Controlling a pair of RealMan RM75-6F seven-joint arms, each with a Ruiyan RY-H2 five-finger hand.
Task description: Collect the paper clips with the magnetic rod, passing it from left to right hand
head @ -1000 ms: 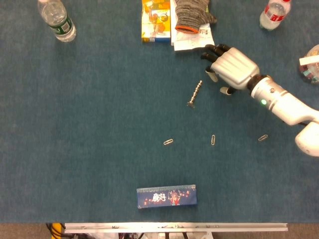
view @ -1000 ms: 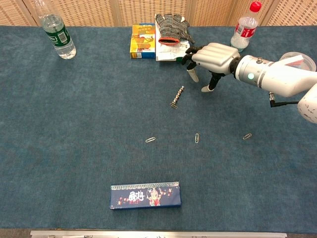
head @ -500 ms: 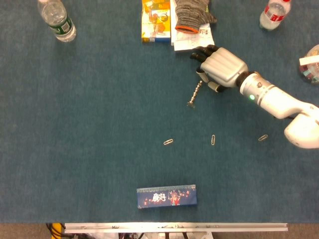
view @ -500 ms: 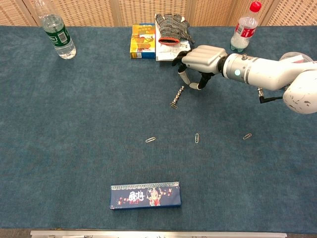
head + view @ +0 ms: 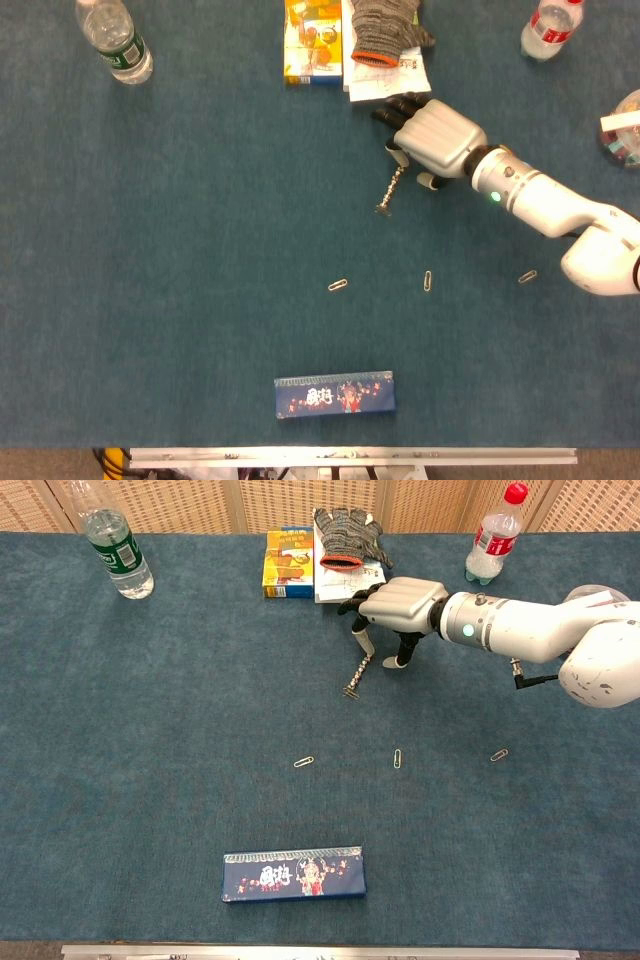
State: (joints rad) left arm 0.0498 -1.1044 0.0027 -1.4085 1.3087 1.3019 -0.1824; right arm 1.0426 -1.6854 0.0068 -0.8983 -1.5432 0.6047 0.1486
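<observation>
We see the fingers (image 5: pixel 362 636) of the right hand (image 5: pixel 432 137) curled downward over the upper end of the thin, beaded metal magnetic rod (image 5: pixel 391 190), fingertips at or just beside it; whether they actually grip it we cannot tell. The rod lies slanted on the dark blue cloth-covered table (image 5: pixel 180 250), right of centre in the upper half of the head view. The silver-backed hand reaches in from the right edge on its white forearm.

Below the rod, three small metal paper clips lie apart in a loose row: one (image 5: pixel 338 285) near centre, one (image 5: pixel 428 281) to its right, one (image 5: pixel 527 277) further right.

Just above the hand sit a grey knitted glove (image 5: pixel 388 28) on white paper and a yellow carton (image 5: pixel 312 42). A dark blue printed box (image 5: pixel 334 394) lies at bottom centre. Clear plastic bottles stand upper left (image 5: pixel 115 40) and upper right (image 5: pixel 548 28).
</observation>
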